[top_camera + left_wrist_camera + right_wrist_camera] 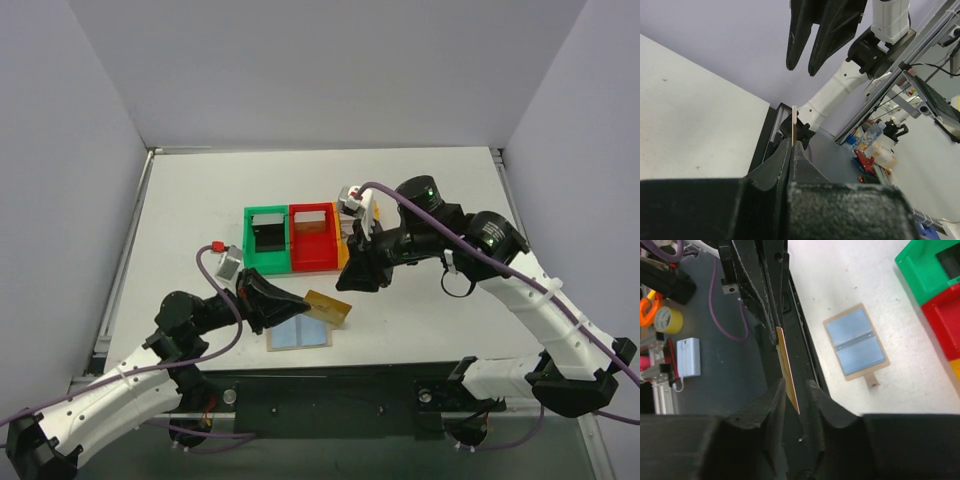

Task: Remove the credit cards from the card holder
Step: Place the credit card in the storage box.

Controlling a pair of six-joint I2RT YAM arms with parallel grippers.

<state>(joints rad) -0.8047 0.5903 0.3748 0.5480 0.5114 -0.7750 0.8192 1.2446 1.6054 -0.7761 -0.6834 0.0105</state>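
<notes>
The card holder (300, 335) lies open and flat on the table, tan with two light blue panels; it also shows in the right wrist view (856, 341). My left gripper (298, 298) is shut on a gold-orange card (328, 307) and holds it above the table just past the holder. In the left wrist view the gripper (791, 145) pinches the card (794, 122) edge-on. My right gripper (352, 282) is open at the card's far end. In the right wrist view its gripper (794, 389) is still short of the card (786, 362), which lines up with the gap between its fingers.
A green bin (268, 240), a red bin (313, 237) and an orange bin (343, 250) stand in a row behind the card, the orange one mostly hidden by my right arm. The table's near edge and a black rail (330, 385) lie just below the holder.
</notes>
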